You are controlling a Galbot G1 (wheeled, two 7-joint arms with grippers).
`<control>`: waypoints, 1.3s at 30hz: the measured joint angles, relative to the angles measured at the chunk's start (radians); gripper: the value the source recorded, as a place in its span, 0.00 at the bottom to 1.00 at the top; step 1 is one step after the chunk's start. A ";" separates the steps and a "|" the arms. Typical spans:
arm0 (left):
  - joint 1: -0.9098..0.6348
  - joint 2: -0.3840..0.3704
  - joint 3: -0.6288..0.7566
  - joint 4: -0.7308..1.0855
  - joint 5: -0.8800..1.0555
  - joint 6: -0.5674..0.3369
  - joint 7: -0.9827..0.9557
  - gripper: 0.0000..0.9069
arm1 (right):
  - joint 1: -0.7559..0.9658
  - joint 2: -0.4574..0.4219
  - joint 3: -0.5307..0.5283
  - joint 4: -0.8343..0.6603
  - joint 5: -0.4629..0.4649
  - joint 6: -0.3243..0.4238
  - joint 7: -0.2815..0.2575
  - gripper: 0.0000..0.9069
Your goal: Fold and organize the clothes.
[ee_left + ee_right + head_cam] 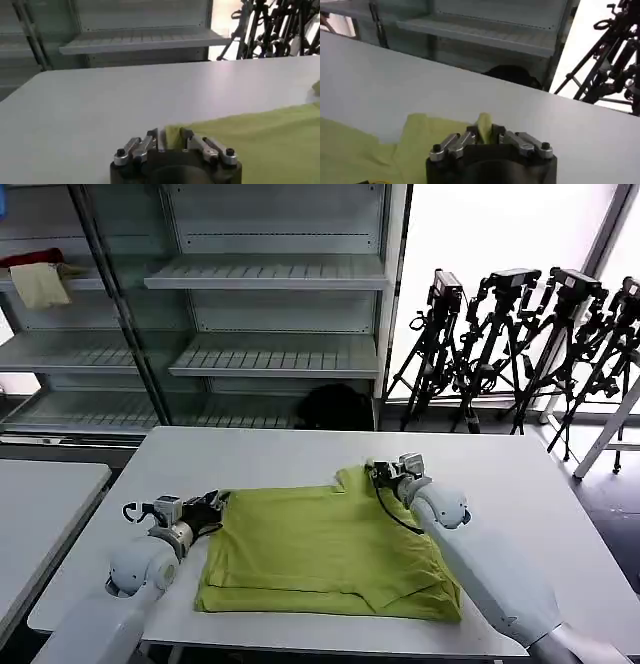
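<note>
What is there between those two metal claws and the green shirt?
Nothing visible. The left tool is shut on the T-shirt at its left edge, and the right tool pinches a fold at its far right corner, on the white table.

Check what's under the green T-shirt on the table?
The T-shirt lies flat on the white table, folded into layers. Left hand and right hand each pinch a far corner. Anything beneath the fabric is covered; no bulge shows.
</note>
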 measured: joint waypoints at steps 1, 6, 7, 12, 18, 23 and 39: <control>0.001 0.000 -0.001 -0.001 0.002 0.000 0.003 0.00 | -0.002 -0.001 0.000 0.002 0.000 0.002 0.000 0.00; 0.007 0.001 -0.006 -0.008 -0.001 -0.003 0.017 0.00 | -0.013 -0.011 0.003 0.017 0.012 0.019 0.003 0.00; 0.008 0.002 -0.007 -0.010 -0.003 -0.005 0.017 0.00 | -0.016 -0.014 0.003 0.021 0.017 0.023 0.005 0.00; 0.008 0.008 -0.010 -0.026 -0.016 -0.018 0.018 0.00 | -0.030 -0.031 0.009 0.049 0.051 0.052 0.017 0.00; 0.016 0.016 -0.019 -0.051 -0.028 -0.034 0.015 0.00 | -0.045 -0.060 0.022 0.103 0.099 0.084 0.033 0.00; 0.032 0.028 -0.032 -0.082 -0.034 -0.043 0.014 0.00 | -0.066 -0.092 0.035 0.167 0.135 0.097 0.046 0.00; 0.141 0.089 -0.086 -0.230 -0.011 -0.024 -0.010 0.00 | -0.220 -0.230 0.121 0.394 0.189 0.103 0.040 0.00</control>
